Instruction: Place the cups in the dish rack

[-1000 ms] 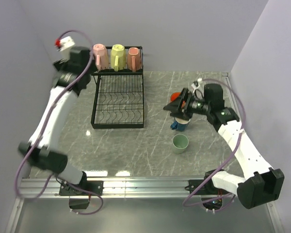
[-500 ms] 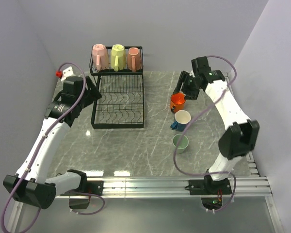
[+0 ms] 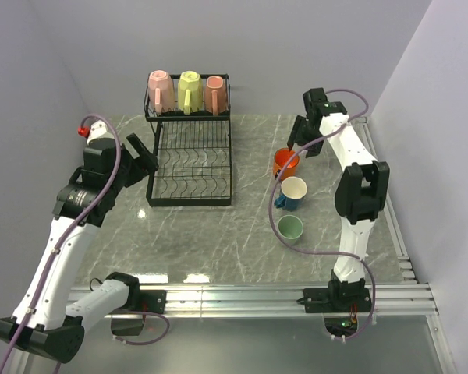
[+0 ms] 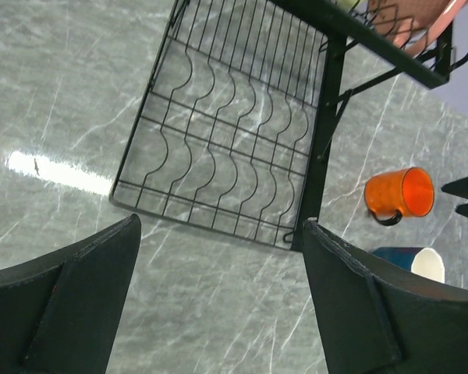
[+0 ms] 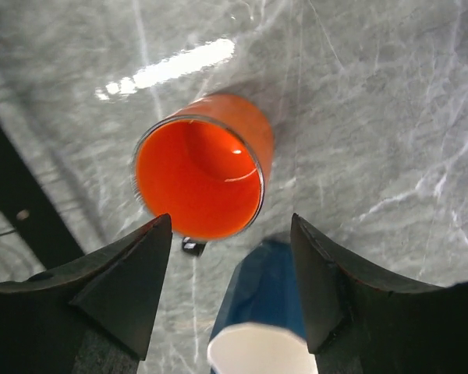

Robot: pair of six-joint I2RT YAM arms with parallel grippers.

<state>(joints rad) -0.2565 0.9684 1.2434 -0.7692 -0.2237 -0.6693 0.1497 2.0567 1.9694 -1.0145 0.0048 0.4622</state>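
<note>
Right gripper [image 5: 228, 227] spread wide, empty, over orange cup [image 5: 199, 179] upright on tabletop [image 3: 218, 241], right of centre. Blue cup [image 3: 293, 191], green cup [image 3: 290, 227] below. Left gripper [image 4: 220, 226] wide, empty, left of dish rack [image 3: 189, 204]; three cups [image 3: 189, 89] racked, upper centre.

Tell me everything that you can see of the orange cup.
The orange cup is a small glossy mug, ceramic by its look, bright orange inside and out, with what looks like a dark handle. It is empty and stands upright on the grey marble table, right of the dish rack and just beyond the blue cup, with a narrow gap between them. The open right claw hangs above it. Only the table touches it.
</note>
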